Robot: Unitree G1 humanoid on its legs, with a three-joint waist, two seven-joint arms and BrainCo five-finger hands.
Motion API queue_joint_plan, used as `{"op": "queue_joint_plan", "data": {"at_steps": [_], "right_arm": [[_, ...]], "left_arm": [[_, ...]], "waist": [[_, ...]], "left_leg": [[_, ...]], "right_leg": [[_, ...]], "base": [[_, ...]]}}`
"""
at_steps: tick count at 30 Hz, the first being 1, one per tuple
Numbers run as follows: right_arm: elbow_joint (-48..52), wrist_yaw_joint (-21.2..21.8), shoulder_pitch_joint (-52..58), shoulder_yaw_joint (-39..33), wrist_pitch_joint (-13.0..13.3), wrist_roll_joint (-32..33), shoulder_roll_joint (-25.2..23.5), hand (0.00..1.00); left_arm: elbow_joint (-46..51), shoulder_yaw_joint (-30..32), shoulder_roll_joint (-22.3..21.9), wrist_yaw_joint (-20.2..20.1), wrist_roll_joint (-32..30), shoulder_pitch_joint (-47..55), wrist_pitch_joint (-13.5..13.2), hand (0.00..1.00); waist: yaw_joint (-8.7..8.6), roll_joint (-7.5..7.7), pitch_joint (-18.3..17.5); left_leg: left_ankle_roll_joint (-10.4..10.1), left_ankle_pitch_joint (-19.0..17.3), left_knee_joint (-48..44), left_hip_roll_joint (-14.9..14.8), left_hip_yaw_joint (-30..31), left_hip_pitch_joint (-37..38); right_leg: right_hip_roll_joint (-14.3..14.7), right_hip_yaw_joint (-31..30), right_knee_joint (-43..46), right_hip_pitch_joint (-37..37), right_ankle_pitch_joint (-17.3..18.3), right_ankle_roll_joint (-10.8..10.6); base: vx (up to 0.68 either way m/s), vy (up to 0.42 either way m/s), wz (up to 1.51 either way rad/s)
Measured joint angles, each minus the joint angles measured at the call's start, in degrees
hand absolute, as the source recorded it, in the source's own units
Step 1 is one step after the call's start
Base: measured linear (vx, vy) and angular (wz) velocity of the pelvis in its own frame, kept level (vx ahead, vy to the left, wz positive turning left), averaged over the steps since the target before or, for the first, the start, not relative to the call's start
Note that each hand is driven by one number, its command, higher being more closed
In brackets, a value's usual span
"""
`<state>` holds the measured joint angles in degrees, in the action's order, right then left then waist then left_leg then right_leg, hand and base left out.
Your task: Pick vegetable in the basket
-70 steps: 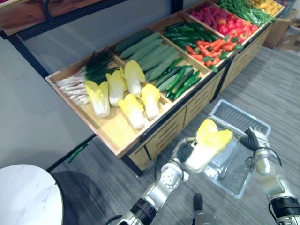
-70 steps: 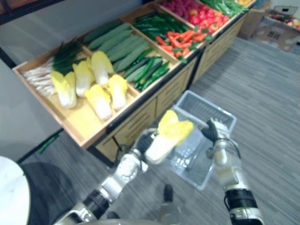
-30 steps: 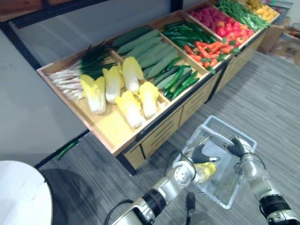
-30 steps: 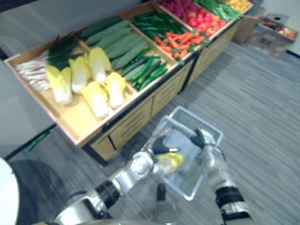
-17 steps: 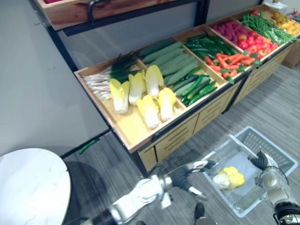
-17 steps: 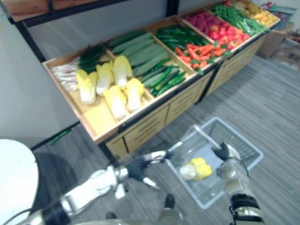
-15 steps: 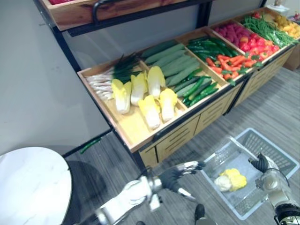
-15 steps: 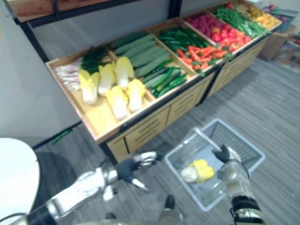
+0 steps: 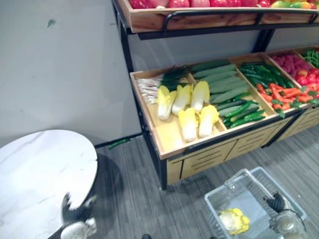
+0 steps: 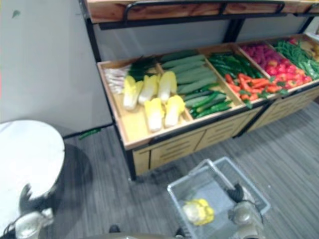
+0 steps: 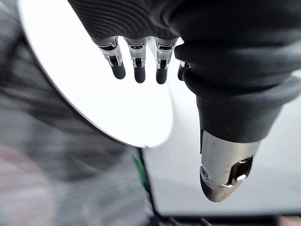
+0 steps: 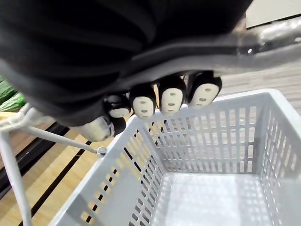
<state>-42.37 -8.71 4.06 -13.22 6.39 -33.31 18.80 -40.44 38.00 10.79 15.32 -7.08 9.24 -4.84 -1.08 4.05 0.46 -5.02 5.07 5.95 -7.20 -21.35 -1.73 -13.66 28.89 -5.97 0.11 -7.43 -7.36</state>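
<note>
A yellow-white napa cabbage (image 9: 234,220) lies inside the grey plastic basket (image 9: 223,189) on the floor in front of the produce stand. My right hand (image 9: 275,203) is at the basket's right side, its fingers (image 12: 171,99) curled over the metal handle (image 12: 270,33). The basket's slotted wall (image 12: 202,141) shows just past them. My left hand (image 9: 76,213) is far off at the lower left, by the round white table (image 9: 40,169). Its fingers (image 11: 136,61) are straight and hold nothing.
The wooden stand holds more napa cabbages (image 9: 189,107), spring onions (image 9: 149,87), cucumbers (image 9: 224,89) and carrots (image 9: 279,92). An upper shelf (image 9: 199,17) overhangs it. A green vegetable (image 9: 118,144) lies on the floor by the wall. Grey striped floor surrounds the basket.
The camera has tilted up and swung. My left hand has drawn back from the basket to the lower left by the round table. The cabbage stays in the basket.
</note>
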Motion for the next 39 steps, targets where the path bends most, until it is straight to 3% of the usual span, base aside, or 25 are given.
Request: {"op": "queue_joint_plan", "data": {"at_steps": [3, 5, 9, 15, 18, 22, 24, 25, 27, 28, 29, 30, 31, 32, 34, 36, 38, 39], "right_arm": [[2.84, 0.13, 1.02, 0.06, 0.73, -0.45, -0.75, 1.00], [4.15, 0.09, 1.41, 0.10, 2.16, -0.44, -0.73, 1.00], [5.22, 0.05, 2.07, 0.46, 3.05, -0.38, -0.71, 1.00], [5.54, 0.58, 3.79, 3.79, 3.63, -0.40, -0.59, 1.00], [5.54, 0.57, 5.17, 3.61, 3.57, -0.18, -0.62, 1.00], [9.88, 0.40, 8.36, -2.70, 2.47, 0.92, -2.55, 1.00], [12.86, 0.03, 9.87, -4.80, 1.90, 2.44, -4.58, 1.00], [14.04, -0.37, 10.05, -5.01, 1.86, 3.07, -5.52, 1.00], [17.16, -0.90, 10.06, -4.92, 1.89, 4.21, -7.40, 1.00], [19.38, -0.98, 9.49, -4.52, 1.91, 4.20, -8.41, 1.00], [20.66, -0.94, 8.18, -2.77, 2.34, 4.18, -8.87, 1.00], [20.86, -0.98, 7.09, -1.79, 2.38, 4.20, -9.26, 1.00], [21.25, -1.25, 6.80, -1.51, 2.57, 4.22, -9.40, 1.00], [20.63, -1.35, 6.57, -1.35, 2.63, 4.21, -8.72, 1.00], [16.95, -1.95, 3.83, 0.41, 2.71, 4.21, -7.06, 1.00], [13.63, -1.95, 0.87, 2.21, 2.51, 4.18, -6.81, 1.00], [13.17, -1.99, 0.75, 2.23, 1.97, 4.14, -6.26, 1.00], [13.20, -1.99, 1.11, 1.25, 1.41, 4.07, -5.44, 1.00]], "left_arm": [[-5.08, 1.73, 0.21, 2.86, -3.95, 1.22, 1.19, 0.00], [-9.86, 2.60, 0.82, 3.00, -8.93, 2.20, 1.48, 0.00], [-14.05, 0.93, 0.60, 1.30, -11.03, 3.42, 2.98, 0.00], [-14.50, -11.63, -2.36, -4.77, -12.57, 3.33, 2.15, 0.00], [-14.50, -14.94, -3.96, -6.50, -11.00, 3.47, 1.69, 0.00], [-14.50, -19.95, -5.28, -8.72, -8.78, 3.62, 0.49, 0.00], [-14.49, -21.58, -5.19, -8.94, -8.78, 4.26, 0.36, 0.00], [-14.67, -22.32, -4.91, -8.92, -8.79, 4.66, 0.38, 0.00], [-15.66, -22.33, -4.81, -8.80, -8.83, 4.08, 0.40, 0.00], [-15.73, -22.27, -4.68, -8.56, -8.90, 3.73, 0.39, 0.00], [-16.01, -22.23, -4.51, -8.24, -8.98, 3.92, 0.31, 0.00], [-16.38, -22.12, -4.23, -8.16, -9.09, 3.70, 0.17, 0.00], [-16.49, -21.96, -3.60, -7.86, -9.34, 3.38, 0.11, 0.00], [-16.48, -22.11, -3.46, -7.87, -9.36, 3.41, -0.02, 0.00], [-16.49, -22.61, -3.38, -8.14, -9.36, 3.43, -0.04, 0.00], [-16.53, -22.26, -3.02, -8.28, -9.26, 2.16, 0.01, 0.00], [-16.61, -21.60, -3.31, -8.55, -8.95, -0.30, -0.03, 0.00], [-16.56, -21.58, -4.65, -8.62, -8.81, -1.53, -0.13, 0.00]], "waist": [[0.13, 0.18, -0.02], [0.13, 0.26, -0.20], [-0.03, 0.29, -0.20], [-0.41, 0.13, -0.24], [-0.49, -0.06, -0.31], [-1.08, 0.05, 0.55], [-2.02, 0.05, 0.66], [-2.12, 0.06, 0.67], [-2.14, -0.71, 0.84], [-1.99, -1.16, 1.15], [-1.55, -2.70, 2.07], [-1.34, -2.02, 3.47], [-2.13, -0.74, 4.42], [-1.81, -0.18, 4.34], [-1.70, -0.12, 4.36], [-1.40, 0.88, 5.10], [-1.55, 0.18, 6.52], [-1.79, -1.28, 6.73]], "left_leg": [[0.13, -0.32, -0.01, 0.06, -0.17, 0.21], [-0.13, -0.93, -0.01, -0.03, -1.59, 1.28], [-0.65, -1.57, -0.01, -0.30, -3.63, 2.77], [-1.01, -1.93, -0.01, -0.32, -5.62, 4.05], [-0.97, -1.94, -0.02, -0.34, -5.65, 4.58], [-0.61, -2.82, -0.38, 0.18, -5.45, 6.23], [-0.54, -3.10, -0.14, 0.26, -6.19, 6.74], [-0.43, -3.29, -0.04, 0.13, -7.21, 6.75], [0.02, -3.59, -0.13, -1.65, -11.48, 5.77], [0.16, -3.50, -0.40, -2.90, -15.47, 5.73], [1.83, -3.06, -0.13, -5.90, -21.16, 6.47], [2.12, -3.06, -0.08, -6.22, -24.54, 7.55], [2.20, -3.09, -0.09, -6.42, -29.15, 9.11], [2.19, -3.11, -0.09, -6.76, -33.58, 10.78], [2.01, -2.91, -0.72, -7.56, -40.03, 12.73], [1.95, -3.49, -5.60, -9.72, -45.55, 12.90], [1.73, -4.69, -10.30, -12.11, -48.15, 12.40], [0.90, -5.06, -8.66, -11.46, -48.18, 11.78]], "right_leg": [[-0.18, -0.17, 0.01, 0.12, -0.31, -0.26], [-0.04, -1.31, 0.03, 0.11, -0.31, -0.27], [0.38, -3.65, 0.15, 0.03, -0.28, -0.22], [0.30, -5.70, 1.29, -0.70, 0.23, -0.24], [0.16, -5.79, 2.31, -0.66, 0.85, -0.34], [-2.31, -5.79, 10.72, -2.32, 5.22, -0.71], [-3.12, -6.46, 13.62, -3.65, 5.56, -0.80], [-2.88, -8.05, 14.37, -5.14, 4.45, -0.38], [-0.04, -11.99, 14.13, -9.19, -1.71, 0.19], [2.97, -12.71, 11.57, -12.17, -9.67, 1.30], [6.39, -10.29, 4.70, -11.87, -18.36, 2.58], [6.04, -5.77, 8.18, -12.20, -14.78, 5.39], [2.29, 6.24, 22.54, -12.75, -1.21, 11.51], [-1.63, 14.94, 33.65, -11.05, 5.47, 13.78], [-5.67, 20.55, 41.29, -7.69, 8.59, 13.53], [-7.37, 19.39, 41.45, -7.28, 8.54, 12.21], [-3.53, 16.93, 37.73, -7.97, 8.32, 12.63], [0.75, 12.47, 31.45, -7.83, 8.35, 12.56]], "base": [[0.06, 0.016, -0.03], [0.05, 0.011, -0.27], [0.04, -0.008, -0.33], [0.02, -0.013, -0.15], [0.01, -0.003, -0.04], [0.01, 0.025, 0.09], [-0.02, 0.035, -0.14], [-0.06, 0.028, -0.77], [-0.08, 0.035, -1.21], [-0.08, 0.049, -2.08], [-0.09, 0.076, -2.27], [-0.17, 0.057, -2.19], [-0.16, 0.059, -1.90], [-0.13, 0.032, -1.82], [0.01, -0.027, -1.82], [0.09, -0.169, -1.72], [0.02, -0.289, -1.05], [-0.14, -0.261, -1.01]]}}
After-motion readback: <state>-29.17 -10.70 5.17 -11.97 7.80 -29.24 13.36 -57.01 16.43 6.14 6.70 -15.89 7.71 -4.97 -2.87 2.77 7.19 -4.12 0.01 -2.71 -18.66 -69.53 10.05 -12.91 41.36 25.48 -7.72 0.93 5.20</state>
